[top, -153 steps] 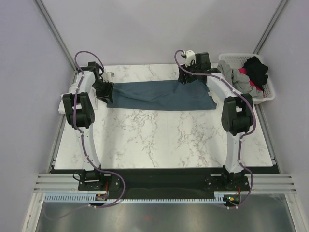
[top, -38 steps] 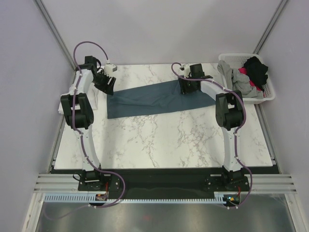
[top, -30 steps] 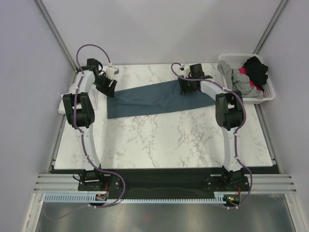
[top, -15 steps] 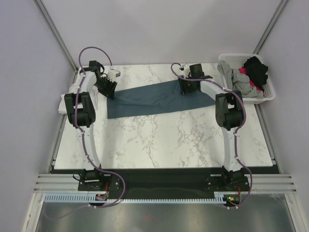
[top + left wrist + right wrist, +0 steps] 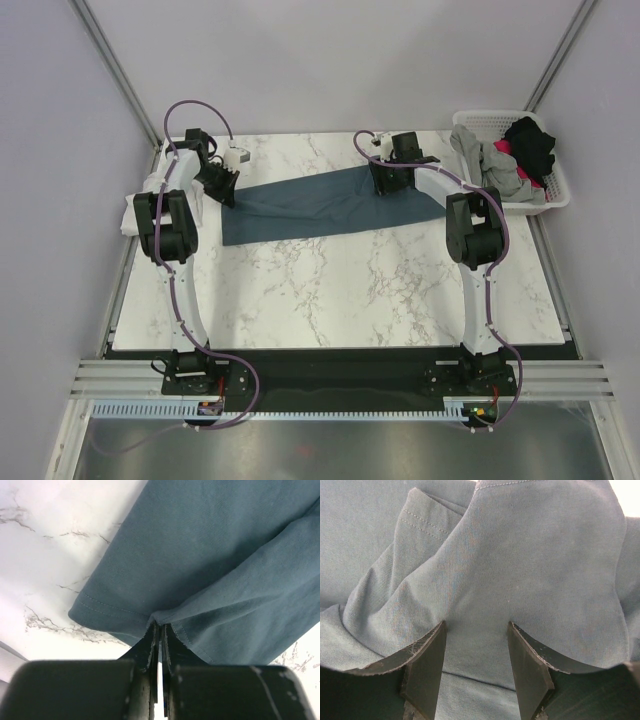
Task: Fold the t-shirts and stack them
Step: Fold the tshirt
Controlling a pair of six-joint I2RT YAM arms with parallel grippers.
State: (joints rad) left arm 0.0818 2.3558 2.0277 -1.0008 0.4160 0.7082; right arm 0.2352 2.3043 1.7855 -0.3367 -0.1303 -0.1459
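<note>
A slate-blue t-shirt (image 5: 320, 205) lies folded into a long slanted band across the far half of the table. My left gripper (image 5: 227, 192) is at the band's left end. In the left wrist view the gripper (image 5: 160, 626) is shut on the shirt's hemmed edge (image 5: 120, 611). My right gripper (image 5: 386, 184) rests on the band's right part. In the right wrist view the gripper (image 5: 476, 629) is open, with its fingertips (image 5: 439, 630) pressed onto the cloth (image 5: 530, 565) and nothing gripped between them. Grey (image 5: 495, 165) and black (image 5: 530, 145) t-shirts lie heaped in the basket.
A white plastic lattice basket (image 5: 556, 192) stands at the table's far right corner, beside the right arm. The marble table top (image 5: 330, 290) is bounded by grey walls to the left, right and back. Both arm bases sit at the near edge.
Since five seconds ago the shirt band has swung from straight to slanted, its left end nearer the front. In the last second only the left wrist has shifted slightly; the right arm is still.
</note>
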